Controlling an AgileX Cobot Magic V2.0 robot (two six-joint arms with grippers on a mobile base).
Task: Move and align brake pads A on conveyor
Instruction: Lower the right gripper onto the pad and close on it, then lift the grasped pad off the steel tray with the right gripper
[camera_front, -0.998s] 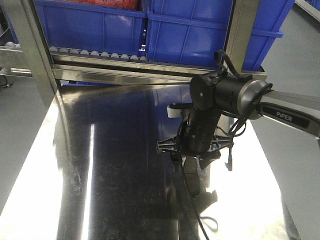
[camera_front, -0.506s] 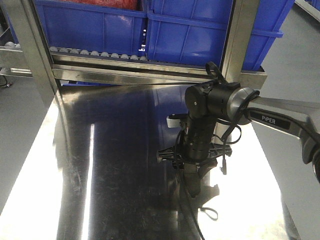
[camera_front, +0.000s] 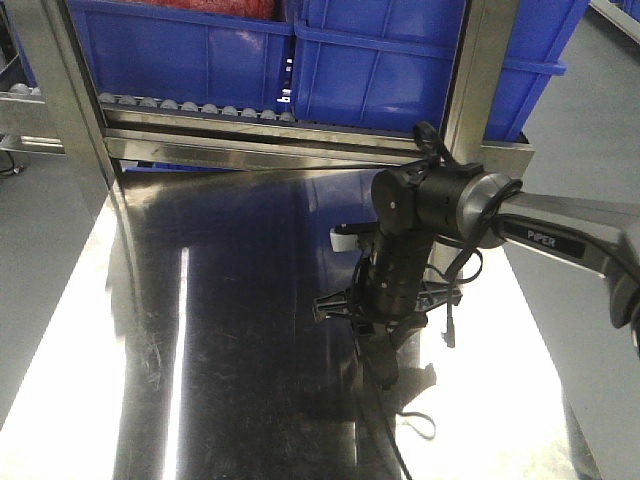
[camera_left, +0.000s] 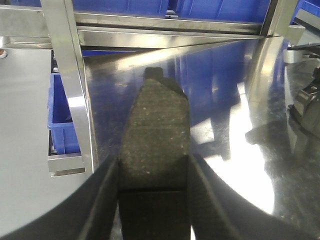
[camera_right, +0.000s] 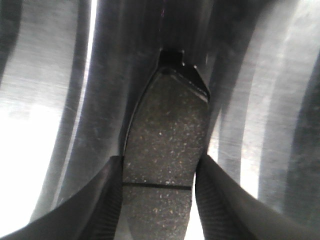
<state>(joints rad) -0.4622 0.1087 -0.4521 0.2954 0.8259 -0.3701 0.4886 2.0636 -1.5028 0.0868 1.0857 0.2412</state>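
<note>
My left gripper (camera_left: 154, 167) is shut on a brake pad (camera_left: 156, 120). Its grey friction face with a centre groove faces the camera, and it is held above the shiny steel table (camera_left: 225, 75). My right gripper (camera_right: 159, 170) is shut on a second brake pad (camera_right: 170, 125), grey and speckled with a black backing tab at its far end, just above the steel surface. In the front view the right gripper (camera_front: 378, 345) points down over the table's middle right. The left gripper is outside the front view. The conveyor and the other pads are out of view.
Blue bins (camera_front: 380, 60) sit on a roller rack behind the steel table (camera_front: 220, 330). A steel upright (camera_left: 67, 75) and a small blue bin (camera_left: 62, 117) stand left of the left gripper. Part of the right arm (camera_left: 306, 100) shows at the right of the left wrist view.
The right arm has shifted a little left and lower over the steel table, still holding its pad. Over the last half second it has hardly moved.
</note>
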